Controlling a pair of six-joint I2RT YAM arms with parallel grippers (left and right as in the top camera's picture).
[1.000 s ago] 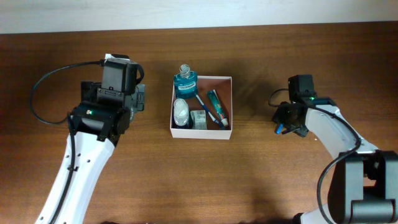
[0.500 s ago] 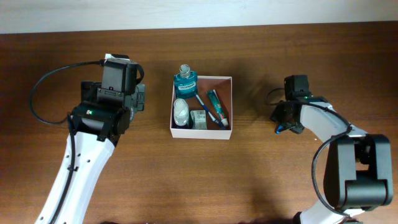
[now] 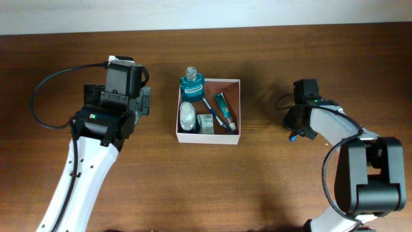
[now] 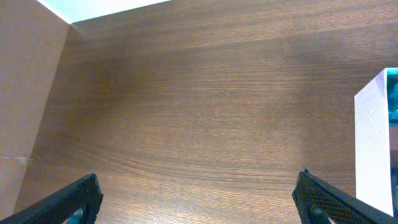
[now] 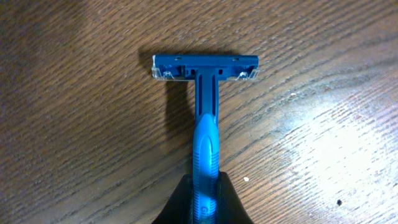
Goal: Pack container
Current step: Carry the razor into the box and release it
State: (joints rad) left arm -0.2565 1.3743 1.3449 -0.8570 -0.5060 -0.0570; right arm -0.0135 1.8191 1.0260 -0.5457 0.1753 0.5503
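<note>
The container (image 3: pixel 207 137), a square white-walled box with a reddish-brown inside, sits mid-table. It holds a teal mouthwash bottle (image 3: pixel 192 84), a white bottle (image 3: pixel 187 116), a toothpaste tube (image 3: pixel 224 109) and other small toiletries. Right of it, my right gripper (image 3: pixel 294 129) is low over the wood. In the right wrist view a blue razor (image 5: pixel 205 118) lies on the table, head away from me, and my right gripper (image 5: pixel 205 196) is shut on its handle. My left gripper (image 3: pixel 145 102) stays left of the box, open and empty (image 4: pixel 196 205). The box's white wall (image 4: pixel 373 143) shows at the left wrist view's right edge.
Bare dark wood (image 3: pixel 270 180) lies between the box and the right arm. The pale back wall (image 3: pixel 206 13) runs along the far table edge. A black cable (image 3: pixel 45 87) loops beside the left arm.
My right gripper has closed from partly open onto the razor handle, and its wrist shifted slightly left. The left arm and the box contents have not moved.
</note>
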